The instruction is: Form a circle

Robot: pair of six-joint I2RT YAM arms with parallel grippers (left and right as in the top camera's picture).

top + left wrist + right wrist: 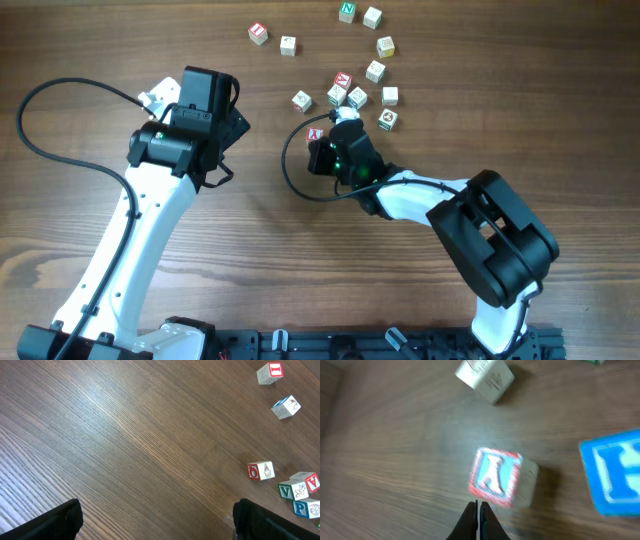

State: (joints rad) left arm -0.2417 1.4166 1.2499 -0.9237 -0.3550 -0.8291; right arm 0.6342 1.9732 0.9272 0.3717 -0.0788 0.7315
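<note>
Cubes: scattered loose on the tabletop, up and right of centre. A rough arc is suggested at the right of the scatter; no ring is closed. Two cubes lie apart to the left.

Right hand: fully closed, nothing gripped. The tips are set just at the near edge of the red-letter cube; contact cannot be confirmed.

Left hand: spread wide, empty, held over bare tabletop well apart from the scatter.

Handling (judged): the cubes are taken to be light, rigid and not fragile. The faces are flat and smooth, so skidding on the wood is expected, and a twist if a cube is pushed off-centre. A grasp is best taken square across two opposite faces, low on the cube. A nudge is best applied at mid-face with closed tips. Neighbours sit near one another and may be knocked.
</note>
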